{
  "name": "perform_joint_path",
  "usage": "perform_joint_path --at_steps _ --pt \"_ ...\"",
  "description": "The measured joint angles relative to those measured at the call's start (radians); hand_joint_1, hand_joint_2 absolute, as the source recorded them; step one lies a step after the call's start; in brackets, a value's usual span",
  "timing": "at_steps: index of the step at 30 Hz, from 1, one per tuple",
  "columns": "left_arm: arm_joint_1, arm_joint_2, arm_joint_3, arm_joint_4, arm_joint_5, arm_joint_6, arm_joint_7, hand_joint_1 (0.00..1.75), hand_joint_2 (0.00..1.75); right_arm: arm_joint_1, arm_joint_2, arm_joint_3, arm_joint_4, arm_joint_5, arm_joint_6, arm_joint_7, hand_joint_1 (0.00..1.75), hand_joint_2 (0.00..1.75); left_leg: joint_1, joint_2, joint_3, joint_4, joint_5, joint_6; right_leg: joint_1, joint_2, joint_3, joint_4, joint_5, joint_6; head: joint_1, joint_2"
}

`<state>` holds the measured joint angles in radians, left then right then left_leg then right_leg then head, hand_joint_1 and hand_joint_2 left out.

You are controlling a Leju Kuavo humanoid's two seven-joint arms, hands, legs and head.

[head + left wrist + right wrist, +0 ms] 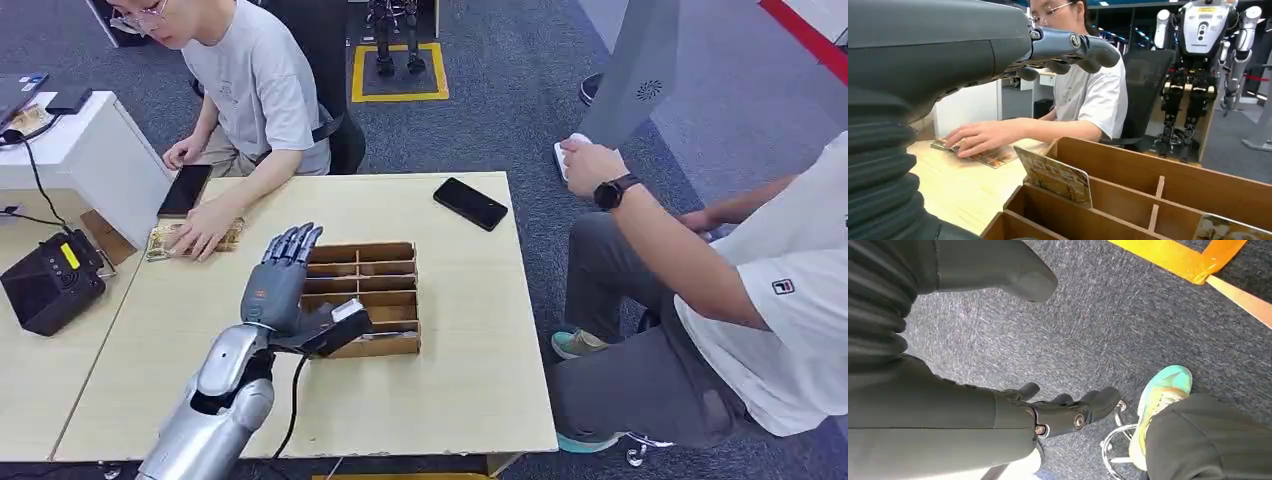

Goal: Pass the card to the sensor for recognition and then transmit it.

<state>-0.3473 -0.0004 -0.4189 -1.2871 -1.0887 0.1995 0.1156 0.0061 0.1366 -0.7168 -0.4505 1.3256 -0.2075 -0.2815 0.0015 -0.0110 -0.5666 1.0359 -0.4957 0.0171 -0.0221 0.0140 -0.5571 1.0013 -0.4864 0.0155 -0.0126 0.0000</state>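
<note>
Nearest the head camera, the silver left arm rises from the lower left of the frame to the left robot hand (283, 275), which hovers with fingers stretched out and apart, holding nothing, at the left end of the wooden box (385, 262) in the middle of the surface (470, 380). A black phone (470, 203) lies above and right of the box, and the black sensor (50, 282) sits at the left edge on the next surface. A person's hand (205, 232) presses a stack of cards at upper left. In the left wrist view the grey cover takes up the left side, the fingers (1073, 47) reach over the top of the frame with nothing in them, and a card (1055, 176) stands upright in a slot of the box, just below centre. In the right wrist view the right robot hand (1058, 412) hangs over the carpet, fingers loosely apart and empty, near a seated person's shoe (1160, 400). The step in hand looks to be the reach for the card; next the left fingers would need to lower and pinch its top edge, then lift it straight out before swinging towards the sensor.
</note>
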Motion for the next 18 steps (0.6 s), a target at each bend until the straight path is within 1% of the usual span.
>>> perform_joint_path --at_steps 10,12,18 --pt "0.000 0.000 -0.001 0.001 0.000 0.007 -0.002 0.00 1.75 0.000 -0.006 0.018 0.010 -0.010 -0.004 -0.002 0.00 1.75 0.000 0.000 0.000 0.000 0.000 0.000 0.000 0.000 0.000 0.000 0.000 0.000 0.000 0.000" --pt "0.000 -0.001 -0.001 0.001 -0.005 0.002 0.009 0.00 1.75 -0.001 -0.006 0.023 0.010 -0.011 -0.005 0.002 0.00 1.75 0.000 0.000 0.000 0.000 0.000 0.000 0.000 0.000 0.000 0.000 0.000 0.000 0.000 0.000" --pt "0.000 0.000 -0.001 0.006 -0.012 0.010 0.010 0.00 1.75 -0.002 -0.008 0.034 0.014 -0.021 -0.007 0.003 0.00 1.75 0.000 0.000 0.000 0.000 0.000 0.000 0.000 0.000 0.000 0.000 0.000 0.000 0.000 0.000"
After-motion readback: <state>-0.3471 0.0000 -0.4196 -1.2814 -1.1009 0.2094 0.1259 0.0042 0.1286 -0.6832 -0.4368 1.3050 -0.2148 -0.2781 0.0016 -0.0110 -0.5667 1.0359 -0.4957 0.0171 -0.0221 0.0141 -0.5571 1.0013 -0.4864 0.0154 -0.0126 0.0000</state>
